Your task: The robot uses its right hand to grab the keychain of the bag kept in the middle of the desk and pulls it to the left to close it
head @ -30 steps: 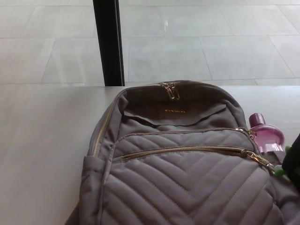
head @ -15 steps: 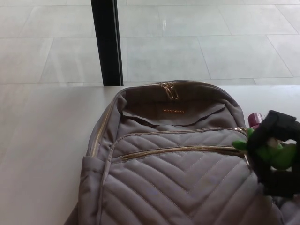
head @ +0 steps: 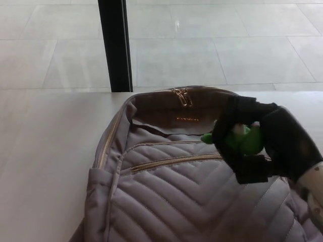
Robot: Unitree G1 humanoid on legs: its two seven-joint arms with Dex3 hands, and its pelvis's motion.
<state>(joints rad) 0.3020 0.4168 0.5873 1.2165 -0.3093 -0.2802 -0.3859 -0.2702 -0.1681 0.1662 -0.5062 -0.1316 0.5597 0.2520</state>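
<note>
A taupe quilted backpack [head: 186, 201] lies on the pale desk [head: 45, 161], front pocket facing up. A gold zipper line [head: 171, 161] crosses the front pocket and runs under my hand. My right hand [head: 252, 143], black, hovers over the bag's upper right, its fingers wrapped around a green keychain [head: 242, 138] that shows between them. The zipper's right end and its pull are hidden beneath the hand. At the top, the main compartment is zipped shut, with two gold pulls [head: 182, 97] at its far rim. My left hand does not show.
A black vertical post [head: 115, 45] stands just behind the desk's far edge, over a pale tiled floor [head: 227, 45]. Bare desk surface stretches left of the bag.
My right hand has come in from the right edge and moved left and up over the bag with the green keychain in it. It now covers the pink bottle seen earlier.
</note>
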